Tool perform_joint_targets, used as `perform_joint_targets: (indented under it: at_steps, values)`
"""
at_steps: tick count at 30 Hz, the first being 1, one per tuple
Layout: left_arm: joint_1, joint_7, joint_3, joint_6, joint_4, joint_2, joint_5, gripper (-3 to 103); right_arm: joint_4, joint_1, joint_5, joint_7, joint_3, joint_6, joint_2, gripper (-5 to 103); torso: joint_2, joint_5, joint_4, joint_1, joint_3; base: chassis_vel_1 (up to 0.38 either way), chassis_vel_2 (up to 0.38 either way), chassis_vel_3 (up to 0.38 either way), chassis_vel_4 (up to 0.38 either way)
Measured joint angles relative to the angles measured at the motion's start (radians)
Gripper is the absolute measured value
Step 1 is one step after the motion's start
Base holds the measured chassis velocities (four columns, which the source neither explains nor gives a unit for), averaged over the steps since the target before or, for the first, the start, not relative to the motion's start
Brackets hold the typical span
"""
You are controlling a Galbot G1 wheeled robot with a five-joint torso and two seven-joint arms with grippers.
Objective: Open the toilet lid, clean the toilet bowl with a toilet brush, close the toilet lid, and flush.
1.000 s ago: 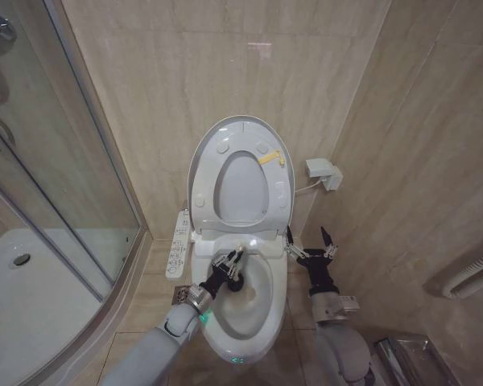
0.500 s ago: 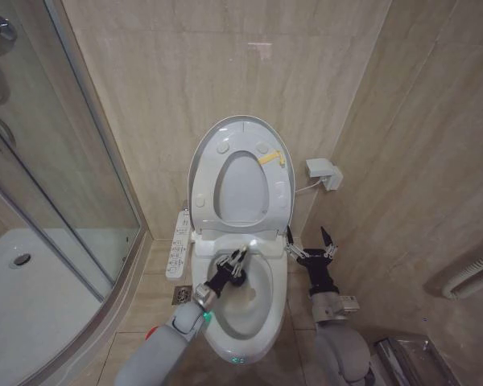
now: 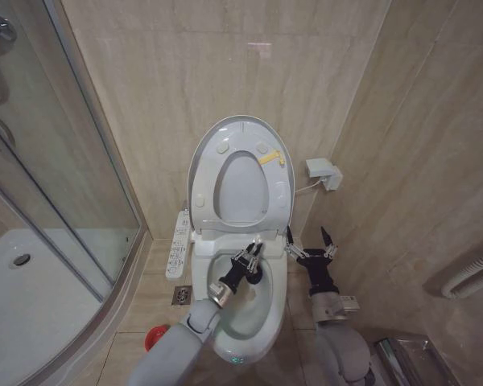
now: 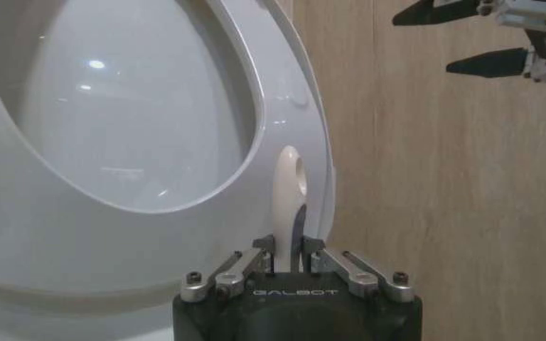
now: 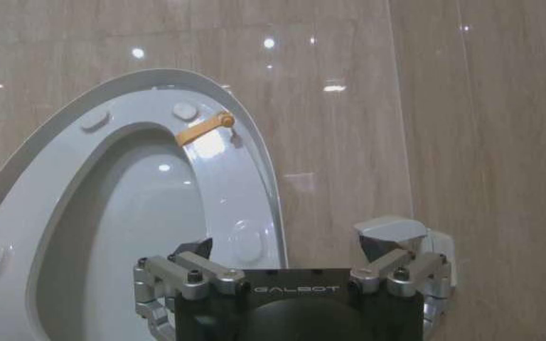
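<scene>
1. Since the earlier frames, the left gripper (image 3: 249,258) had shifted from the near-left part of the toilet bowl (image 3: 274,310) toward its back right, and a small red cup (image 3: 154,338) had come into sight on the floor beside the left arm.
2. That left gripper sat over the rear of the bowl's hollow, its fingers (image 4: 265,247) pinched narrowly on the white handle of the toilet brush (image 4: 288,186), which rose straight out from between them.
3. Beyond the left gripper stood the raised toilet lid (image 3: 200,153), upright against the wall, with the ring seat (image 3: 280,193) folded up against it; a yellow tag (image 3: 270,158) sat on the seat's upper right.
4. The brush's bristle end could not be made out.
5. The right gripper (image 3: 310,242) hovered beside the bowl's right rear corner, apart from it, jaws spread wide and holding nothing.
6. Up and to the right of that gripper, a small white box (image 3: 323,171) was fixed to the tiled wall.
</scene>
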Motion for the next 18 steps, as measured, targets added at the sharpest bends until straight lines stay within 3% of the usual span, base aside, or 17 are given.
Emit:
perform_joint_targets:
  at_steps: [13, 18]
  values:
    - [-0.002, 0.046, 0.024, -0.035, 0.102, -0.075, -0.078, 19, 0.0, 0.0, 0.0, 0.0, 0.0, 0.0, 0.0, 100, 0.0, -0.0002, -0.0001, 0.0, 0.0, 0.0, 0.0, 0.0, 0.0]
    - [-0.01, 0.06, 0.019, -0.071, 0.169, -0.069, -0.075, 19, 0.0, 0.0, 0.0, 0.0, 0.0, 0.0, 0.0, 100, 0.0, -0.0003, -0.0002, 0.0, 0.0, 0.0, 0.0, 0.0, 0.0]
